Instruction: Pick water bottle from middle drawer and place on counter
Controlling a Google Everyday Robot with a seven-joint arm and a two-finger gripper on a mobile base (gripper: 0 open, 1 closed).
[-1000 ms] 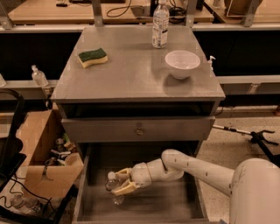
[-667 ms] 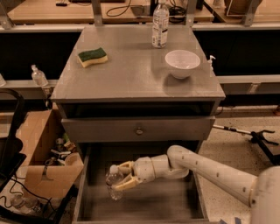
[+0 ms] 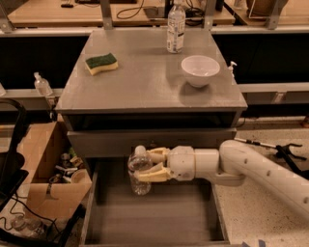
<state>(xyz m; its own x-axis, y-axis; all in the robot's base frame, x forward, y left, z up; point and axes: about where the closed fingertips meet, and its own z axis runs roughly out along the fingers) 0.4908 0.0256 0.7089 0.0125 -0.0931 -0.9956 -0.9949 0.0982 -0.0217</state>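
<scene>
The water bottle (image 3: pixel 138 170), small, clear and ribbed with a white cap, is held upright between my gripper's (image 3: pixel 145 165) yellowish fingers (image 3: pixel 150 175). The gripper is shut on it and holds it lifted above the floor of the open middle drawer (image 3: pixel 159 219), just in front of the grey drawer front. My white arm reaches in from the right. The grey counter (image 3: pixel 145 79) lies above and behind the bottle.
On the counter stand a taller labelled bottle (image 3: pixel 176 21) at the back, a white bowl (image 3: pixel 200 70) at the right and a yellow-green sponge (image 3: pixel 101 63) at the left. A cardboard box (image 3: pixel 46 173) of clutter stands left of the drawer. A tan desk (image 3: pixel 87 12) lies behind.
My gripper has risen with the water bottle, from low over the drawer floor up to the level of the drawer front above. The view has not shifted.
</scene>
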